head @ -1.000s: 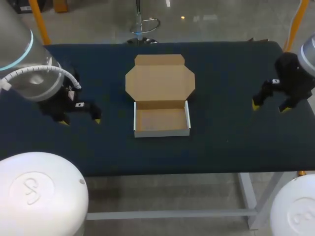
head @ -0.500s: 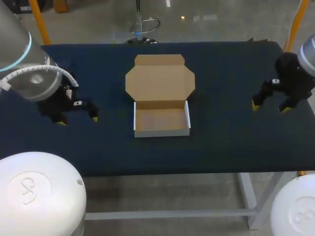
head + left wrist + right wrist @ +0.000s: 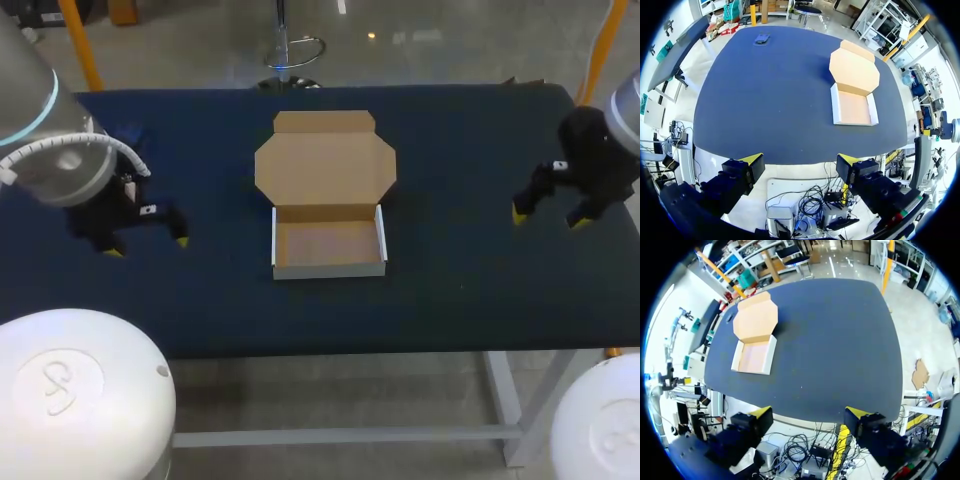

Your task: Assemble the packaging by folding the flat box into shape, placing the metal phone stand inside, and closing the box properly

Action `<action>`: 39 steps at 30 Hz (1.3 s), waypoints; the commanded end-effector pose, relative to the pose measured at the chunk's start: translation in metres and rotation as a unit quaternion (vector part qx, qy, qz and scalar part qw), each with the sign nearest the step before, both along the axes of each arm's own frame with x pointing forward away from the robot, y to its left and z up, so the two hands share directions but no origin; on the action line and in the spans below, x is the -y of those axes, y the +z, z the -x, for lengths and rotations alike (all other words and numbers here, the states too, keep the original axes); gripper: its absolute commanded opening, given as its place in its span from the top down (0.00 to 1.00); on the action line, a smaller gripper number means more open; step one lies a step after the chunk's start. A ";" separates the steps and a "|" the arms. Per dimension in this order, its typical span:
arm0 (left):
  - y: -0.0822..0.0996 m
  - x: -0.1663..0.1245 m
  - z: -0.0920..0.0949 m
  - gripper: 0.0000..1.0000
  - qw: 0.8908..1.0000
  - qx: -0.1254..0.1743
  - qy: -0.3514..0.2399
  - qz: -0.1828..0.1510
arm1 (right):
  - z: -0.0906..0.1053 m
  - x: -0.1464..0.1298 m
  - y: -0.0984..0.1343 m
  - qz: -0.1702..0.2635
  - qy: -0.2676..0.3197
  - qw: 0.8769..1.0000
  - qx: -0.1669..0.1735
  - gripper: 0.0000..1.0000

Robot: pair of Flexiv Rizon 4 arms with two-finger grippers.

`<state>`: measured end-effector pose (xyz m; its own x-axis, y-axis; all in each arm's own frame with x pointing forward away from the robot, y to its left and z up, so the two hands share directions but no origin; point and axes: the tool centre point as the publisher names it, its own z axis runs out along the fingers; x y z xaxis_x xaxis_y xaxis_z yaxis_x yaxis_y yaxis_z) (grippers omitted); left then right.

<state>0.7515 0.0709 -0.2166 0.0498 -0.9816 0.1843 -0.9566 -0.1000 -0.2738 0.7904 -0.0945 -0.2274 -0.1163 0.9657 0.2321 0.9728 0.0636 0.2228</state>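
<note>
**The left end effector (image 3: 146,246) backs away from the box (image 3: 328,248)**

And it's on the move, sliding outward over the desk (image 3: 220,300) toward its own side! A second ago its nearer yellow tip sits fairly close to the box's left wall. Half a second later it's a touch further out. Now the strip of bare dark desk between tip and box is wider again. The grey body of the arm above it draws back too, easing toward the desk's left edge.
</note>
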 end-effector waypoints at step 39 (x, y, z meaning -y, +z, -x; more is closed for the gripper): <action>-0.111 -0.055 -0.138 0.00 0.992 -0.117 0.027 -0.030 | 0.001 0.000 0.003 0.001 0.000 1.000 -0.002 0.00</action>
